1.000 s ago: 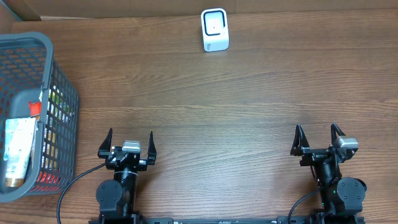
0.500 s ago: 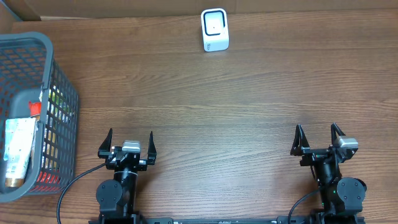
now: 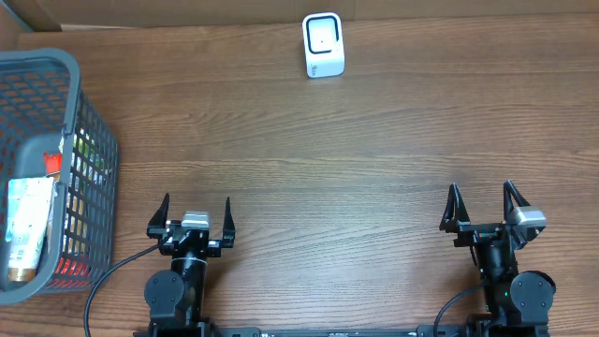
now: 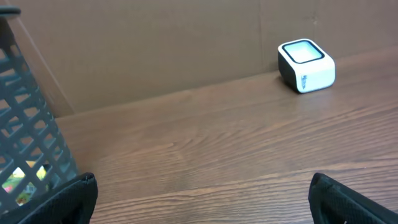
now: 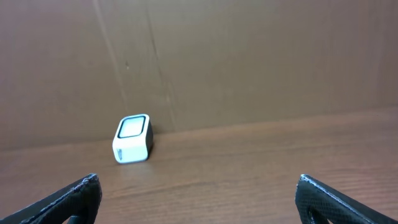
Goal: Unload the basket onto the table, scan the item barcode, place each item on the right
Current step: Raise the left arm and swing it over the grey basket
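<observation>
Your left gripper [image 3: 197, 200] and right gripper [image 3: 481, 187] both stand wide and empty, well short of the barcode scanner [image 3: 323, 44]. The item [image 3: 28, 220] — a pale bottle with a red cap, it seems — lies in the grey basket [image 3: 94, 150], far left of the scanner. Reach in from above with the left gripper (mesh walls block any side approach) and leave its barcode uncovered.

Wood-grain table [image 3: 309, 159] in front of me, white barcode scanner [image 3: 323, 45] standing at its far edge, grey mesh basket [image 3: 94, 178] on the left end, well apart.
</observation>
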Action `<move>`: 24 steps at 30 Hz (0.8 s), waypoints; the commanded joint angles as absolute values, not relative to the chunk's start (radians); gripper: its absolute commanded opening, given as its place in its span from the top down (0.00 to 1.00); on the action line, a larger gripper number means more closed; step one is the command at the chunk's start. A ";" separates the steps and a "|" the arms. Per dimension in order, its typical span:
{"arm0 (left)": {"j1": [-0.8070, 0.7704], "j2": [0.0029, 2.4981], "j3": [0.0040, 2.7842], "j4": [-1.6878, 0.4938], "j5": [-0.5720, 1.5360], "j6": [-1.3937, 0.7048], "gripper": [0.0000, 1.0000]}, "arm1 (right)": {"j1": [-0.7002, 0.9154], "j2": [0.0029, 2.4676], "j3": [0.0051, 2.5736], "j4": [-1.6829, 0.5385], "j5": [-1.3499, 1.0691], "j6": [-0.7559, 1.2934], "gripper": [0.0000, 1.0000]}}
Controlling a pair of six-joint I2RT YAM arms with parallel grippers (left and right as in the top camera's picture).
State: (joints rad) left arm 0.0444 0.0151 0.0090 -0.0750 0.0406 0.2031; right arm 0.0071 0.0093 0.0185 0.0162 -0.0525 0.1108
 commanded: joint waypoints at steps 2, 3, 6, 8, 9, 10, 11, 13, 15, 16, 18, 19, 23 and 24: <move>0.041 0.004 0.005 -0.074 0.053 0.133 0.00 | 0.002 0.003 0.008 0.034 -0.075 0.107 0.00; 0.041 0.004 0.005 -0.074 0.054 0.133 0.00 | 0.002 0.003 0.008 0.038 -0.084 0.107 0.00; 0.041 0.004 0.006 -0.074 0.073 0.133 0.00 | 0.002 0.003 0.009 0.048 -0.104 0.107 0.00; 0.041 0.004 0.007 -0.075 0.080 0.130 0.00 | 0.002 0.003 0.009 0.052 -0.115 0.107 0.00; 0.041 0.004 0.008 -0.075 0.080 0.127 0.00 | 0.002 0.003 0.009 0.053 -0.115 0.107 0.00; 0.041 0.004 0.009 -0.075 0.080 0.126 0.00 | 0.002 0.003 0.009 0.054 -0.115 0.107 0.00; 0.041 0.004 0.009 -0.075 0.080 0.126 0.00 | 0.002 0.003 0.009 0.055 -0.118 0.107 0.00; 0.041 0.005 0.012 -0.075 0.090 0.126 0.00 | 0.002 0.003 0.009 0.060 -0.135 0.106 0.00; 0.041 0.005 0.018 -0.075 0.108 0.126 0.00 | 0.002 0.003 0.015 0.059 -0.153 0.106 0.00; 0.041 0.005 0.021 -0.075 0.115 0.126 0.00 | 0.002 0.003 0.019 0.059 -0.162 0.107 0.00; 0.041 0.005 0.025 -0.078 0.129 0.126 0.00 | 0.002 0.003 0.029 0.059 -0.174 0.105 0.00; 0.041 0.005 0.025 -0.080 0.134 0.126 0.00 | 0.002 0.003 0.035 0.059 -0.178 0.103 0.00; 0.041 0.006 0.025 -0.094 0.179 0.126 0.00 | 0.002 0.003 0.054 0.059 -0.192 0.103 0.00; 0.041 0.006 0.027 -0.094 0.186 0.122 0.00 | 0.002 0.003 0.059 0.059 -0.204 0.103 0.00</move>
